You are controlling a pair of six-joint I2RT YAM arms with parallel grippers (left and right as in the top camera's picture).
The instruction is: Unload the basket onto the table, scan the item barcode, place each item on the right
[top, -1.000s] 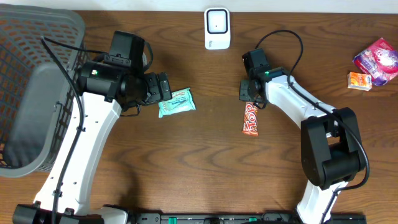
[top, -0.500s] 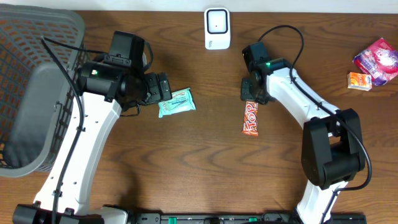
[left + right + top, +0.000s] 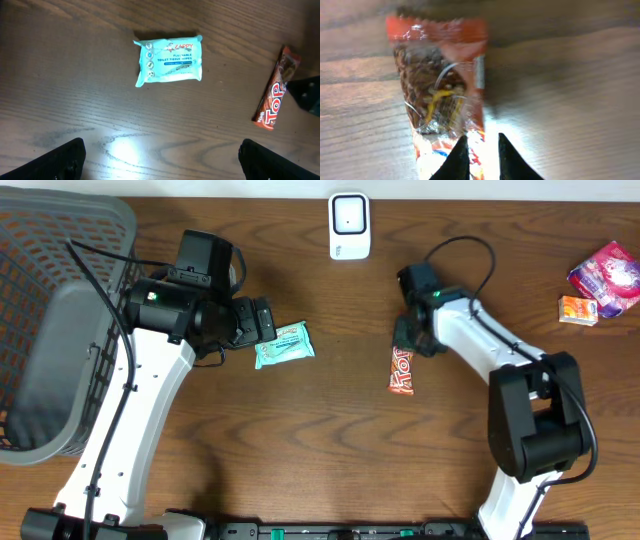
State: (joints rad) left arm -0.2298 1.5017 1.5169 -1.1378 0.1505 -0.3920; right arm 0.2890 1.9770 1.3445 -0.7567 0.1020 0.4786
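An orange-red TOP candy bar [image 3: 401, 372] lies flat on the wooden table, also seen in the left wrist view [image 3: 276, 90]. My right gripper [image 3: 407, 343] hovers over its far end. In the right wrist view its fingertips [image 3: 482, 155] stand a narrow gap apart, straddling the right edge of the bar's wrapper [image 3: 440, 95]. A teal wet-wipes packet [image 3: 284, 344] lies just right of my left gripper [image 3: 266, 320], which is wide open and empty [image 3: 161, 157]. The white barcode scanner [image 3: 349, 225] stands at the back centre.
A grey mesh basket [image 3: 40, 240] fills the left side. A pink snack pack [image 3: 606, 275] and a small orange packet [image 3: 578, 310] lie at the far right. The right arm's cable loops above its wrist.
The right wrist has shifted a little to the right and toward the front over the bar's far end. Its jaws closed, then parted slightly. The left arm has not moved.
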